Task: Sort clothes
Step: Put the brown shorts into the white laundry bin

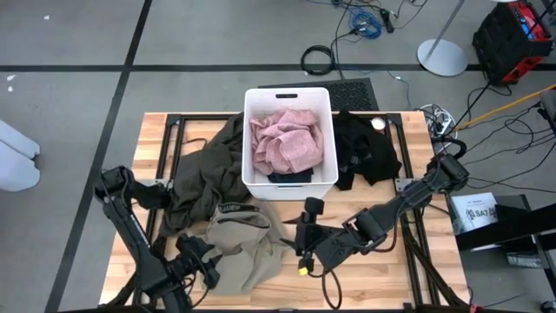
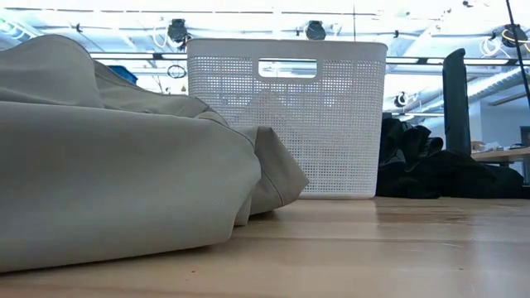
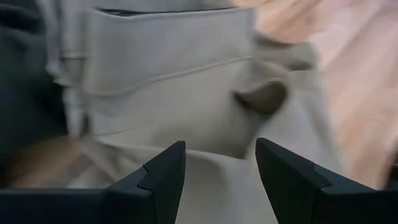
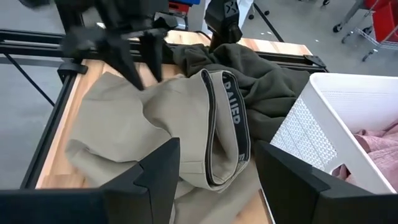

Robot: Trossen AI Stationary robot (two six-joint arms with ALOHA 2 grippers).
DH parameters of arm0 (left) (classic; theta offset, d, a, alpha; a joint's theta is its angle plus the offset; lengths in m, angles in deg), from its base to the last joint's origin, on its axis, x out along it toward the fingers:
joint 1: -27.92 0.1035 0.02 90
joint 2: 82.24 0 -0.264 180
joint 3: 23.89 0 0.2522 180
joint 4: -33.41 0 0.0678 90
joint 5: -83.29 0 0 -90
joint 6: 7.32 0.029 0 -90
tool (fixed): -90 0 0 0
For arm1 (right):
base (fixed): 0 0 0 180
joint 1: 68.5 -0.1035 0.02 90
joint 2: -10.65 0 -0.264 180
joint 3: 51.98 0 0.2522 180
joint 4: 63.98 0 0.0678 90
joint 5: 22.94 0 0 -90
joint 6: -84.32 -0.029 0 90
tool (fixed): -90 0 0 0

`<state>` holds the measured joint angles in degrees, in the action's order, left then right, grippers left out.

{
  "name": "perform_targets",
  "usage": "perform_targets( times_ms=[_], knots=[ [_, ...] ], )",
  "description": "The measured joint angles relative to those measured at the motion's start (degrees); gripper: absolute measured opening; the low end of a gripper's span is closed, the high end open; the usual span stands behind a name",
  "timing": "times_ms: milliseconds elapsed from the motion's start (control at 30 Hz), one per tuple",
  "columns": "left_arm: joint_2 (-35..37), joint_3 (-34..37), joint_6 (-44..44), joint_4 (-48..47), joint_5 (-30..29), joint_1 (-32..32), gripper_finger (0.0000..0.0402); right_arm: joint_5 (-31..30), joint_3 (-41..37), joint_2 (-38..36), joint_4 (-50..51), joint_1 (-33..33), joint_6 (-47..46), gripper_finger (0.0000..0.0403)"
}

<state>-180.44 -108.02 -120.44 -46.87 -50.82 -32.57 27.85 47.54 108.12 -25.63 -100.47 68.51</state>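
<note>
From above, the white bin [image 1: 290, 139] stands at the table's [image 1: 417, 269] far middle, holding the pale pink garment [image 1: 285, 139] over a navy one [image 1: 288, 176]. The dark olive garment [image 1: 207, 169] sprawls just left of the bin, a black garment [image 1: 367, 149] lies just right of it, and the khaki garment [image 1: 245, 245] sits in front. The left gripper [image 1: 207, 265] hangs over the khaki's near-left edge, its arm folded along the table's left side. The right gripper [image 1: 304, 233] points toward the khaki from the right, its arm reaching in low from the right edge.

At table height, the khaki heap [image 2: 108, 182] fills the left, the bin [image 2: 286, 116] stands behind it, and black cloth [image 2: 422, 170] lies right of the bin.

The left wrist view shows its fingers [image 3: 165, 177] apart just above khaki fabric [image 3: 168, 93].

The right wrist view shows its fingers [image 4: 155, 180] apart, clear of the khaki waistband [image 4: 217, 124].
</note>
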Motion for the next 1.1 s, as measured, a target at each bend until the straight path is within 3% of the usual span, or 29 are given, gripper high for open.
perform_targets(
  times_ms=[167,400,733,967,1100],
  knots=[
    [-3.1,0.0,-3.4,-6.1,6.1,2.9,0.0205,0.1,0.0,-0.1,0.0,0.0,-0.2,0.0194],
    [-5.1,0.0,-0.8,-9.0,12.4,7.1,0.0205,0.1,0.0,-0.1,0.2,0.0,-0.1,0.0194],
    [-5.2,0.0,-10.9,-11.9,13.3,9.8,0.0205,0.5,0.0,-0.1,0.7,0.0,0.0,0.0194],
    [-5.2,0.0,-0.6,-11.8,13.5,9.8,0.0205,0.5,0.0,-0.1,0.7,0.0,0.0,0.0194],
    [-5.3,0.0,1.0,-11.7,13.5,9.9,0.0205,0.5,0.0,-0.1,0.6,0.0,0.0,0.0194]
  ],
)
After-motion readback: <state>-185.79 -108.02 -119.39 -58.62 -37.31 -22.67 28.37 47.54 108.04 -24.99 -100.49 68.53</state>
